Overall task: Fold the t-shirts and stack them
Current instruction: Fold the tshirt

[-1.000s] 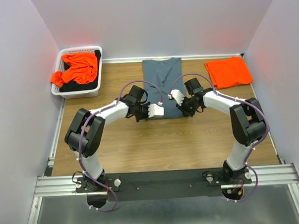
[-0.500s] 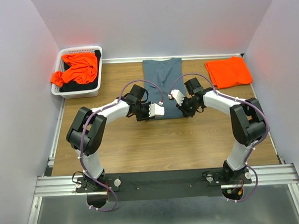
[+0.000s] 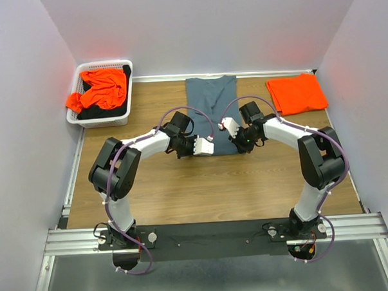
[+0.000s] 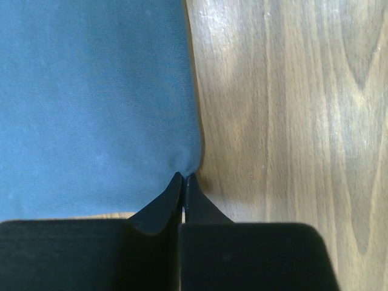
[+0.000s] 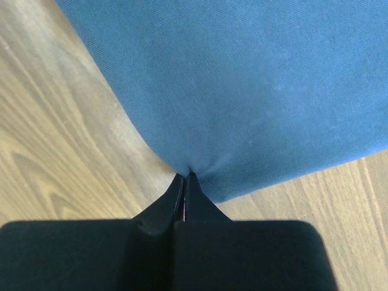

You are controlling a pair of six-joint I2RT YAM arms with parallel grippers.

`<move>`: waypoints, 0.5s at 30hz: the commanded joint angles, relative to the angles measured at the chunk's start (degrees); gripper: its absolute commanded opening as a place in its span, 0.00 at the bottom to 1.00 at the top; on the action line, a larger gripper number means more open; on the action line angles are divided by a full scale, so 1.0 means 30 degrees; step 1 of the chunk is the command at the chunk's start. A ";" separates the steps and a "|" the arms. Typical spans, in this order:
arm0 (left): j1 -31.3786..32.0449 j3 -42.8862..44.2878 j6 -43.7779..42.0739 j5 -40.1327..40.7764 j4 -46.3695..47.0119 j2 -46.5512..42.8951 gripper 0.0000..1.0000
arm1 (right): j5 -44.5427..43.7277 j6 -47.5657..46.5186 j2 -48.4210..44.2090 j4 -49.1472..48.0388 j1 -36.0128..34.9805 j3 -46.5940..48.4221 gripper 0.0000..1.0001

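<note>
T-shirt (image 3: 210,101), blue-grey, long axis running straight ahead of both claws; left gripper (image 4: 183,177) and right gripper (image 5: 184,177) each clamped on a near hem corner, equally close.

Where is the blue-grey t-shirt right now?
In the top view the blue-grey t-shirt lies spread at the far middle of the table, between the white basket on the left and the folded orange t-shirt on the right.

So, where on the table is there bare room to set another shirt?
Bare wood: from the grey shirt to the near rail, and between basket and that shirt. Crowded: its near hem, where left gripper and right gripper pinch it. The folded orange shirt fills far right.
</note>
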State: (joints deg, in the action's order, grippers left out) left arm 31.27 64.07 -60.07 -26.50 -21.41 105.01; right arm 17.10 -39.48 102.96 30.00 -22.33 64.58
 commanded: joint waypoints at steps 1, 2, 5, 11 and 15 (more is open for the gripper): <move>0.0066 0.0755 0.0044 0.0282 -0.2642 -0.0871 0.00 | 0.0540 0.0270 -0.1531 0.1746 -0.0116 0.0591 0.01; 0.0037 0.1109 0.0102 0.0105 -0.2997 -0.1105 0.00 | 0.0452 0.0300 -0.1797 0.1951 -0.0116 0.0594 0.01; -0.0255 0.2837 0.0454 -0.0540 -0.4313 -0.1722 0.00 | 0.0102 0.0037 -0.2356 0.2684 -0.0087 0.1558 0.01; -0.0344 0.4511 0.0631 -0.0541 -0.5605 -0.2395 0.00 | 0.0070 -0.0549 -0.2472 0.4763 0.0177 0.4342 0.01; -0.0228 0.4131 0.0718 -0.0892 -0.6368 -0.3564 0.00 | 0.0305 -0.0841 -0.3524 0.6605 0.0177 0.4461 0.01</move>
State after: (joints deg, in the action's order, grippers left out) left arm 30.22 77.06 -58.63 -26.68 -35.18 97.82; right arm 17.43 -40.51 96.03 41.34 -21.91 76.90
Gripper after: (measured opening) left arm 0.011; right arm 0.011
